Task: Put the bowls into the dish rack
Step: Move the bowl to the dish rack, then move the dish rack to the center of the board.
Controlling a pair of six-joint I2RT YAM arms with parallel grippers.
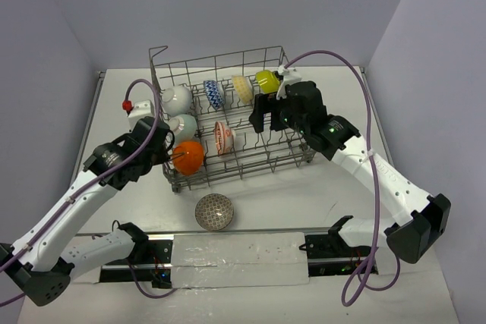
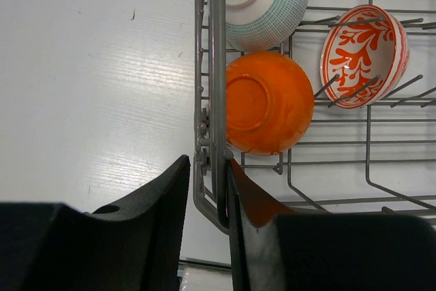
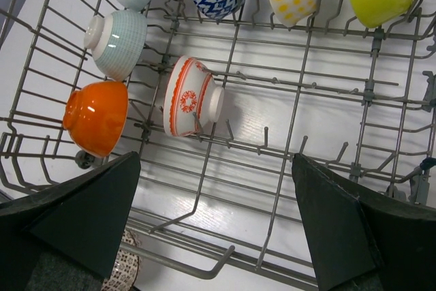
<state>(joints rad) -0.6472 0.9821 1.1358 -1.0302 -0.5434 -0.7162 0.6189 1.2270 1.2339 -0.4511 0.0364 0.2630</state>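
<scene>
Dish rack [image 2: 216, 32] toward far edge of desk [image 1: 319, 210], seven bowls among its tines: lime bowl [image 1: 266, 81] at far right, orange bowl [image 2: 266, 103] at near-left corner. Grey patterned bowl [image 1: 214, 212] on desk just off rack's near edge. Left claw [image 2: 208, 168] narrowly parted astride rim wire, orange bowl just beyond, ungripped. Right claw [image 3: 214, 160] spread wide, holding nothing, above bare tine rows toward rack's right edge.

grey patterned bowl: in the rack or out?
Out. The grey bowl sits on the table, in front of the rack, clear of its near edge.
</scene>
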